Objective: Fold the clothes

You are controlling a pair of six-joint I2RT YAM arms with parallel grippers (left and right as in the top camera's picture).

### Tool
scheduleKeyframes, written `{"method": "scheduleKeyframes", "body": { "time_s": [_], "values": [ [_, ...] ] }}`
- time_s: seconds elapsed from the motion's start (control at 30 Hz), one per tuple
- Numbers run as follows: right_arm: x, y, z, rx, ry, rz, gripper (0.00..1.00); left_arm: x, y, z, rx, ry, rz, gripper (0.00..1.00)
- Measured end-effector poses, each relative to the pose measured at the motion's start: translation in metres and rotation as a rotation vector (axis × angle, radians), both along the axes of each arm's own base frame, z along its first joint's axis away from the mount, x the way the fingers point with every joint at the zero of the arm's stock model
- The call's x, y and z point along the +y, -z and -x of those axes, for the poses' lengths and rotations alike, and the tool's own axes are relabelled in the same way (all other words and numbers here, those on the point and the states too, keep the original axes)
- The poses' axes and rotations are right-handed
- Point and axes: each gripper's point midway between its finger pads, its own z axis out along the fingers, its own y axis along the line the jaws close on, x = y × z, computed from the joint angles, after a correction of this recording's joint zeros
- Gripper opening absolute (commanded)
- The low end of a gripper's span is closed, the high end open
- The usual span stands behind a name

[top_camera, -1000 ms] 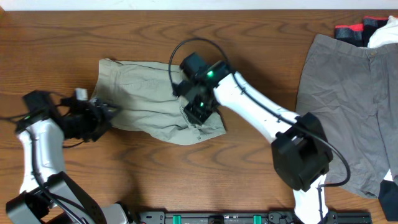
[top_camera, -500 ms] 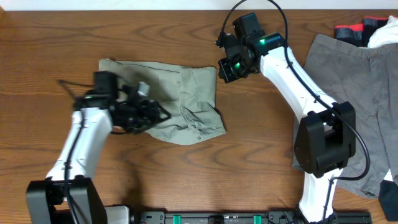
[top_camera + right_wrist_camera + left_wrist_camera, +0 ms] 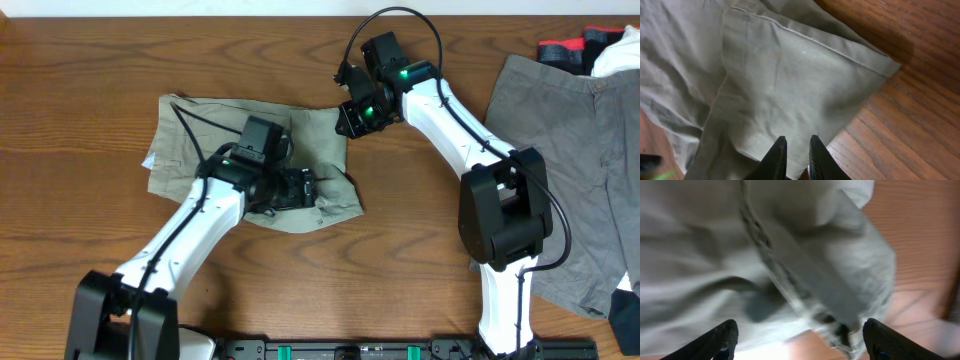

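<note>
khaki shorts (image 3: 195, 135): lie spread but rumpled on the desk (image 3: 80, 60), left of centre and closer to the far edge than the near one. the side toward the left edge is flat. the side toward the centre is bunched, with a wrinkled flap sticking out toward the near edge.

grey shorts (image 3: 570, 150): spread flat along the right edge, well apart from the khaki pair.

left end effector (image 3: 800, 325): over the bunched, centre-side part of the khaki shorts, fingers spread wide with nothing between them. its wrist view is blurred; a seam runs diagonally across the cloth below.

right end effector (image 3: 797, 139): at the far, centre-side corner of the khaki shorts. fingers drawn almost together, only a slim gap, no cloth seen pinched between them. the hemmed corner lies flat on the wood just beyond the tips.

heap of red, black and white cloth (image 3: 600, 45): far right corner of the desk, touching the grey shorts.
</note>
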Motion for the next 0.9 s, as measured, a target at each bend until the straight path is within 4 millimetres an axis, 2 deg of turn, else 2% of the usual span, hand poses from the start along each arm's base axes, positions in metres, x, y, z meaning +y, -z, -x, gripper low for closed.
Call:
{"method": "scheduleKeyframes", "body": {
  "time_s": [0.2,0.5,0.73,0.9],
  "values": [
    [0.003,-0.001,0.0,-0.008,-0.006,-0.007,0.15,-0.016,0.002,0.004,0.135,-0.142,0.117,0.82],
    [0.012,0.0,0.0,-0.022,-0.021,-0.016,0.15,-0.033,-0.005,0.013,0.236,-0.218,0.204,0.71],
    [0.012,0.003,-0.002,-0.015,-0.011,-0.016,0.15,-0.038,-0.001,0.019,0.269,-0.249,0.194,0.4],
    [0.012,0.003,-0.002,-0.014,-0.008,-0.018,0.15,-0.037,0.002,0.019,0.283,-0.267,0.191,0.33]
  ]
}}
